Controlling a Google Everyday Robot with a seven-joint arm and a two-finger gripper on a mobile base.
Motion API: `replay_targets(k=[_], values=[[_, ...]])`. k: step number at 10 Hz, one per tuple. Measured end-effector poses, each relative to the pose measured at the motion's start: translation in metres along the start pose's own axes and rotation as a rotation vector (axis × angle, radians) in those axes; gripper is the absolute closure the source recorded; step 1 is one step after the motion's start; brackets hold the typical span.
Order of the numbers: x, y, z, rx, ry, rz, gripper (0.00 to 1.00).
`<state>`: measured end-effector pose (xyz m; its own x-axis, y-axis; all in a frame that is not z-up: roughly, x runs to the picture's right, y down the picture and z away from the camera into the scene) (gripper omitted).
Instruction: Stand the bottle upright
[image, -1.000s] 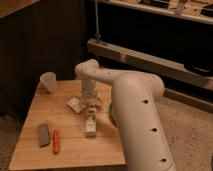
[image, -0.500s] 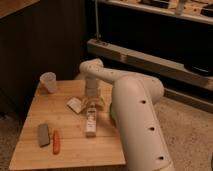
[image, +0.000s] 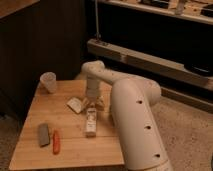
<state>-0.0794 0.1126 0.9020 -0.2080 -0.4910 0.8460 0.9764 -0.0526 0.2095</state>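
Note:
The bottle (image: 90, 122) is small, slim and whitish with a patterned label. It lies on its side on the wooden table (image: 70, 152), lengthwise towards the camera, right of centre. My gripper (image: 94, 106) points down from the white arm (image: 132, 115) and hangs just above the bottle's far end. Its fingers are spread apart and hold nothing. Whether they touch the bottle I cannot tell.
A flat white packet (image: 75, 104) lies just left of the gripper. A translucent cup (image: 48, 82) stands at the table's far left corner. A grey block (image: 44, 134) and an orange-red stick (image: 56, 142) lie at the front left. Dark shelving stands behind.
The gripper has moved down a little, staying over the bottle's far end. The bottle has not moved.

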Motion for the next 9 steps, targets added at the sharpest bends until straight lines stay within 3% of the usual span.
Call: replay_targets(k=[9], values=[[0.013, -0.001, 0.000, -0.047, 0.010, -0.001, 0.20]])
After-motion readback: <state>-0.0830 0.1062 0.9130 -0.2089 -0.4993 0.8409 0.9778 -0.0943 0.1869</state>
